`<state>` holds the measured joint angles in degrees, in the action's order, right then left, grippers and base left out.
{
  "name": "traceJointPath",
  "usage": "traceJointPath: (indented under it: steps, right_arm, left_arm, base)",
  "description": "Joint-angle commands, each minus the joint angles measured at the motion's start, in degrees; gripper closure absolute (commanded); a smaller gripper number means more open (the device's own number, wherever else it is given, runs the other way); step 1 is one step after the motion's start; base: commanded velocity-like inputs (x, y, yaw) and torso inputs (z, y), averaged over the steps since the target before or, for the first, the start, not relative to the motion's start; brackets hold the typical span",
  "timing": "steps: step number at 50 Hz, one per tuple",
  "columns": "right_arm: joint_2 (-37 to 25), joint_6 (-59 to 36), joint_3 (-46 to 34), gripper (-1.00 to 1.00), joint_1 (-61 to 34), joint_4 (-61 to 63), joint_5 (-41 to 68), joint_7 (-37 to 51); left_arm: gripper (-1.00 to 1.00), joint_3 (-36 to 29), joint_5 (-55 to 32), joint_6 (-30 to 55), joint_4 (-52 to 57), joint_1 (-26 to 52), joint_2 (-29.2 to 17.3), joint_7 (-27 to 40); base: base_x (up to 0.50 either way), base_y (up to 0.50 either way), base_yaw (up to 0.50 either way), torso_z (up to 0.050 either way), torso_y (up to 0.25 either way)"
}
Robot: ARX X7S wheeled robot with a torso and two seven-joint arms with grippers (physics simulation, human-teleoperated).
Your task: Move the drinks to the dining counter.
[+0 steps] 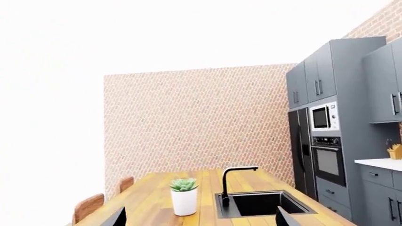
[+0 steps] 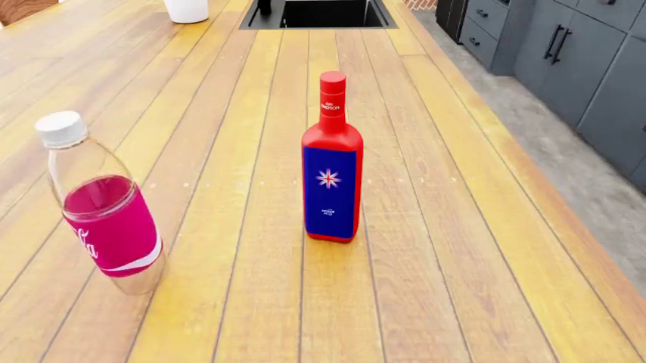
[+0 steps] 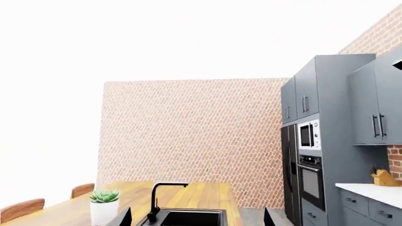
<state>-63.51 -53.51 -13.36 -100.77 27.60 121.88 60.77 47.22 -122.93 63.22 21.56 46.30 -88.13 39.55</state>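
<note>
A kitchen; sink, oven, microwave, grey cabinets, brick wall.

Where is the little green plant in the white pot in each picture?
Left wrist view: the potted plant stands on the wooden counter, beside the black sink.
Head view: only the white pot shows, at the top edge; its leaves are cut off.
Right wrist view: the plant sits low, beside the black faucet.
Shared landmark: the sink.

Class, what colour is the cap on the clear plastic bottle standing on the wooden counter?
White. The cap of the clear bottle shows best in the head view.
</note>
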Motion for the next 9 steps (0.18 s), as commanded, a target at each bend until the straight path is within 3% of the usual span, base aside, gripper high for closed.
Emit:
traceJointPath:
  steps: [1,7,9]
  right_arm:
    - [1.9,-8.5,-7.6,-1.0,-19.9,-9.8,3.1,5.6]
    - [7.6,-15.5,-12.2,-1.0,-33.5,-18.9,1.3,7.2]
    - [11.3,-20.5,-7.8,-1.0,-34.2,-21.6,2.1,11.1]
  left_arm:
    - [-1.0,4.0,0.4,7.3,-3.9,3.9,-1.9,-0.6]
    - [-1.0,5.6,3.4,10.7,-6.5,5.6,-1.9,-2.2]
    - [-1.0,6.4,4.1,12.0,-6.9,6.4,-1.9,-2.5]
  base:
    - [0.0,0.0,0.0,0.0,0.0]
    - [0.0,0.0,0.0,0.0,0.0]
    - [0.0,0.0,0.0,0.0,0.0]
